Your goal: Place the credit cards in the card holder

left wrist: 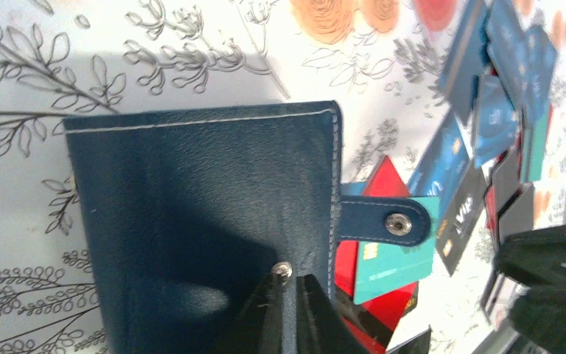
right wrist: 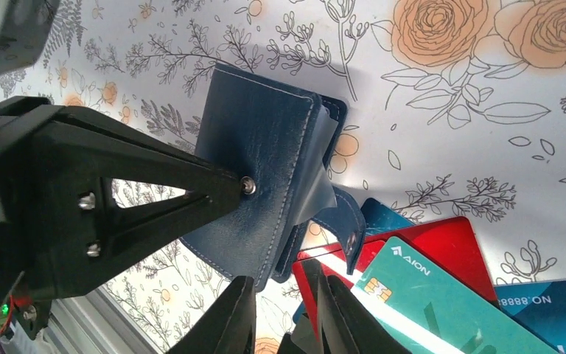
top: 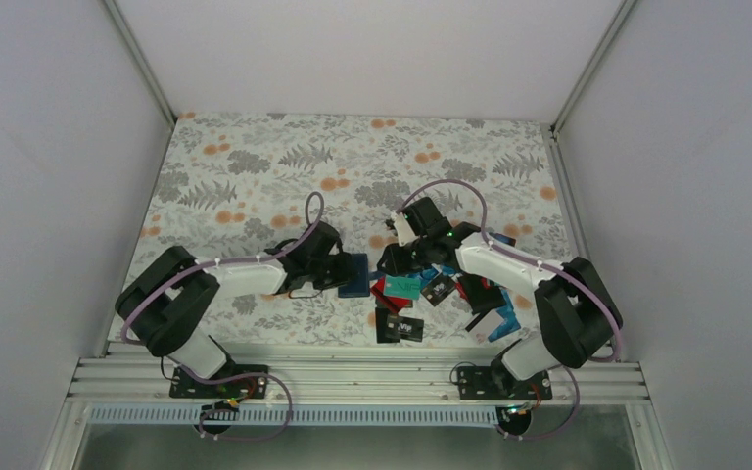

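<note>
Card holder (left wrist: 191,199): pinned under my clenched left claw (left wrist: 287,284); right claw (right wrist: 284,313), slightly parted, needed to lift clasp tab (left wrist: 383,221) gently.

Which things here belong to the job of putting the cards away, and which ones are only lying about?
For the job:
- card holder
- cards, in a loose pile
- left gripper, shut, tips on the holder
- right gripper, open, near the holder's edge

Only lying about:
- flowered cloth
- metal rail
</note>
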